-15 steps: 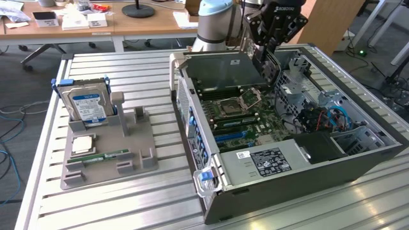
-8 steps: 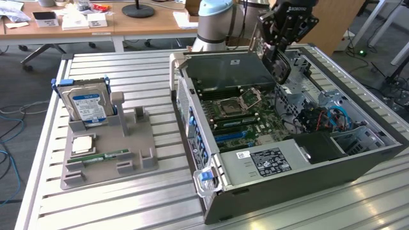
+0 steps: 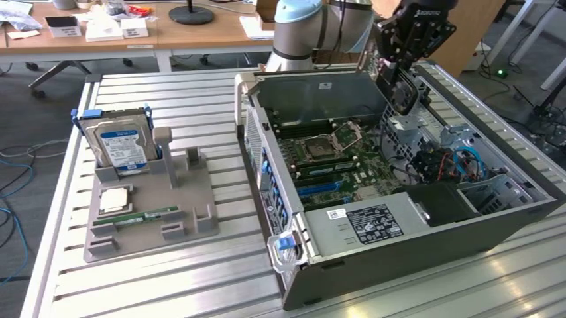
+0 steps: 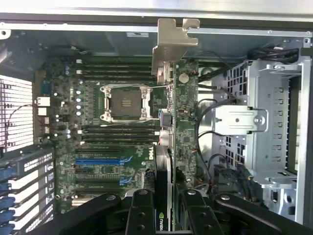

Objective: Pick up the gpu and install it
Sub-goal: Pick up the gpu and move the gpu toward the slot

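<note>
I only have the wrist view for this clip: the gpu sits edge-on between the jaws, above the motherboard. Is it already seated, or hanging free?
Observer: In the exterior view the gpu hangs over the open case, well clear of the motherboard and not seated in any slot.
Operator: How is the case lying?
Observer: It lies on its side with the open face up, on a slatted metal table.
Operator: What is outside the case?
Observer: A grey tray sits on the exterior view's left, with a hard drive standing upright in it.
Operator: Anything else on it?
Observer: A RAM stick stands on its long edge in the tray's holders.
</note>
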Controlling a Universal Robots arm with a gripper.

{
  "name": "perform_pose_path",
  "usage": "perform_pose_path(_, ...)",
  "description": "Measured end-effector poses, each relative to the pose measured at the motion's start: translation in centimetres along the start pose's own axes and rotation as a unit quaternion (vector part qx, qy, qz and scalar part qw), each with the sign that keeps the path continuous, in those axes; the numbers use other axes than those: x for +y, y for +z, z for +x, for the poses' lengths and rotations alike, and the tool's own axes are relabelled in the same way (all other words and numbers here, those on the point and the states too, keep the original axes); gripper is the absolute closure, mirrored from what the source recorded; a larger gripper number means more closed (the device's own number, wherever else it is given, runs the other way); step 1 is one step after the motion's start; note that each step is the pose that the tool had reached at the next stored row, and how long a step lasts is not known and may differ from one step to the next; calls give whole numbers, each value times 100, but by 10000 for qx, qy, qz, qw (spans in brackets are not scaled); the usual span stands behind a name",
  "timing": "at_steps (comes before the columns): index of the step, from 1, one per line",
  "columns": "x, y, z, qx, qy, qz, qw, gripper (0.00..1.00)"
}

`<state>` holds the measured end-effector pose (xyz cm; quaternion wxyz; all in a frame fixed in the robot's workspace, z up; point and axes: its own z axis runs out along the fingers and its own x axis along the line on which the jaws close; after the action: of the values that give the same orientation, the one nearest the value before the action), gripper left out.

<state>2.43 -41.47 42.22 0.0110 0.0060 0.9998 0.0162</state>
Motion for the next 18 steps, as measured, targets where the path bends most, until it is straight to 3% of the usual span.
perform_pose_path(12,4,8,-353,0,0,0,10000,74)
perform_pose_path(18,4,8,-376,0,0,0,10000,74)
